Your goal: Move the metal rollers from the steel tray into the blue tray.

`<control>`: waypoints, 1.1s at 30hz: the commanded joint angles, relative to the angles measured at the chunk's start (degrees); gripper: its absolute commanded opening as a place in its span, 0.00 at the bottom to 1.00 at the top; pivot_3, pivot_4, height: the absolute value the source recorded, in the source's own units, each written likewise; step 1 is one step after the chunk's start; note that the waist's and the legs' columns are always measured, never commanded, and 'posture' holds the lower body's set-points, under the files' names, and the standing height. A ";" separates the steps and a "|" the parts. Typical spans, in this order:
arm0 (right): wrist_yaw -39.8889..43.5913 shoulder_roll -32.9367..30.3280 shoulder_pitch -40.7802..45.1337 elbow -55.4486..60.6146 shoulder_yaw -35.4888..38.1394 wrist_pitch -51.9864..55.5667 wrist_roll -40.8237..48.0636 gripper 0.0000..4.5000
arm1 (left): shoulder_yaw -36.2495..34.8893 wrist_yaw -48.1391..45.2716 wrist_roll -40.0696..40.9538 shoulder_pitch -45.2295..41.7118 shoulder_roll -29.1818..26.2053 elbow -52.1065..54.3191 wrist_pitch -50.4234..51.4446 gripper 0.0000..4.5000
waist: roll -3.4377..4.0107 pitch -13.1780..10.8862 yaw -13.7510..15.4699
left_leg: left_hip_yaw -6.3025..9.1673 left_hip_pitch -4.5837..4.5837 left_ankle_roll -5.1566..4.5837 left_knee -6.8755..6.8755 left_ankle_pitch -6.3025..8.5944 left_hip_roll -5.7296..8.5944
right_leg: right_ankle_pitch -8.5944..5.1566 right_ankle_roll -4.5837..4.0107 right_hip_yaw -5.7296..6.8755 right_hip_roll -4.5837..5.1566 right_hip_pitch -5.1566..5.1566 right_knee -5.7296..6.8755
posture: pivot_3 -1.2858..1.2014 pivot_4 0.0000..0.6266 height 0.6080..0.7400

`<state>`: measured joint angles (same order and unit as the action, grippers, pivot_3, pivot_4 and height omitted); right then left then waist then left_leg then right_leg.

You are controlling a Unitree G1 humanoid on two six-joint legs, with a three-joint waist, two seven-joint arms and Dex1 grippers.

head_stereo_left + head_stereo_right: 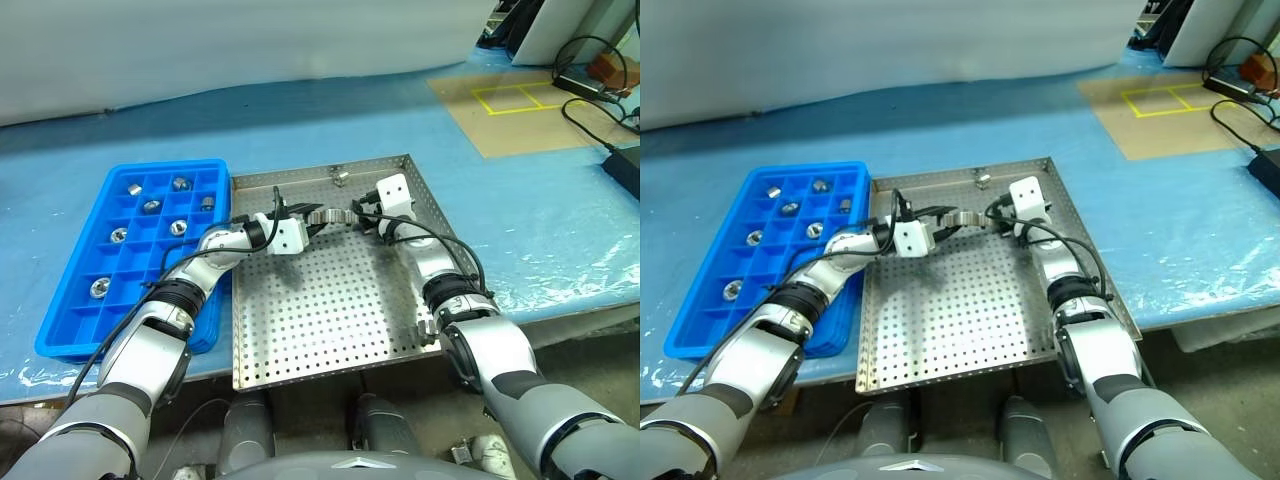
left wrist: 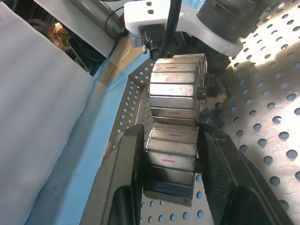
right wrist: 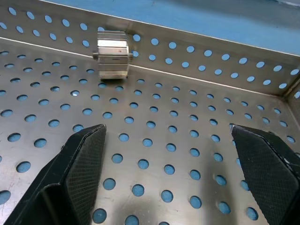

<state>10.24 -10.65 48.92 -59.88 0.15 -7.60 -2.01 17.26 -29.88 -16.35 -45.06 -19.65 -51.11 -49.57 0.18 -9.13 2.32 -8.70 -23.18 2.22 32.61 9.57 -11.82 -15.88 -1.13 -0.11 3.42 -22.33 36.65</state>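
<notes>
Blue-covered table [image 1: 560, 220], white backdrop [image 1: 200, 50]

Bright, even overhead light, no hard shadows. Soft arm shadows on the steel tray [image 1: 330, 310] floor. Mild sheen on the plastic table cover [image 1: 560, 240], glare patches on the perforated metal in the left wrist view. Head views sharp, slight bending at the edges. Close black fingers [image 3: 79, 173] soft, slightly out of focus.
</notes>
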 commanded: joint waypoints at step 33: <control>33.58 -10.20 -10.67 53.80 -4.70 28.36 14.08 0.99 | -6.30 -5.98 8.45 -3.43 -1.33 0.60 1.04 0.31 | -0.16 -0.47 -0.14 | 0.11 -0.34 0.20 -0.18 -0.13 0.04 | 0.03 0.05 -0.01 -0.20 -0.45 0.01 | 0.44 0.24 1.00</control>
<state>44.32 -21.15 38.18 -7.99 -4.76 21.81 11.86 11.66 -35.65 -9.49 -47.41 -20.88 -53.07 -47.05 0.03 -9.60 2.18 -8.59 -23.52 2.42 32.43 9.45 -11.78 -15.85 -1.08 -0.12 3.22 -22.78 36.67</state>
